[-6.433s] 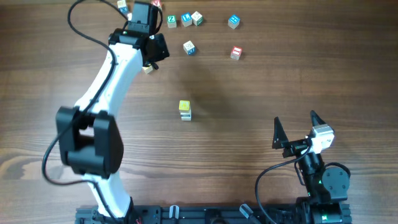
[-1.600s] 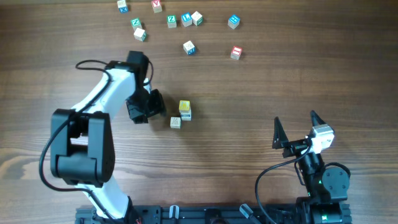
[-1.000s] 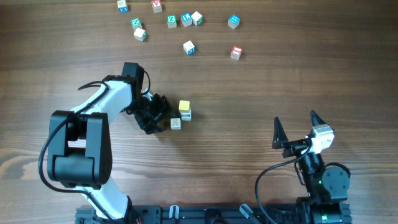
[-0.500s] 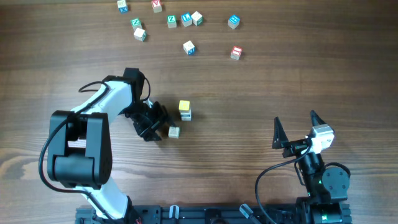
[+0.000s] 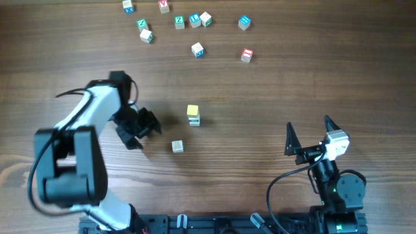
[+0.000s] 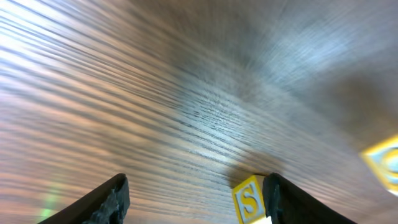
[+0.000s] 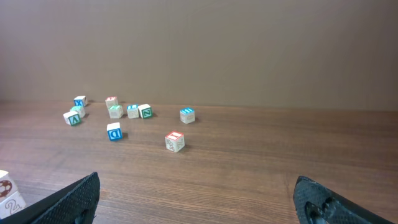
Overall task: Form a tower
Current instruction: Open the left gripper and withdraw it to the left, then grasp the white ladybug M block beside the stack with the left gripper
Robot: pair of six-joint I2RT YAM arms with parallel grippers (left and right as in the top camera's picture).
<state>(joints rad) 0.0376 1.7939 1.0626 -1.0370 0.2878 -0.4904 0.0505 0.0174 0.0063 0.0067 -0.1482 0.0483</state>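
The tower [image 5: 193, 115] is a short stack near the table's middle, a yellow-topped cube on a pale one. It shows at the right edge of the left wrist view [image 6: 384, 163] and at the left edge of the right wrist view [image 7: 7, 193]. A loose pale cube [image 5: 177, 146] with a yellow S face [image 6: 249, 200] lies just in front and to the left of the tower. My left gripper [image 5: 148, 133] [image 6: 196, 202] is open to the left of that cube, holding nothing. My right gripper [image 5: 311, 133] [image 7: 199, 199] stands wide open and empty at the front right.
Several loose letter cubes lie along the far edge [image 5: 195, 19]. A blue-lettered cube [image 5: 198, 49] and a red cube [image 5: 246, 54] [image 7: 175, 141] sit a little nearer. The left arm's white link [image 5: 91, 114] lies across the left side.
The loose cube slid from beside the tower toward the front left. My left gripper pulled back to the left and now stands apart from the cube. The right arm has not moved.
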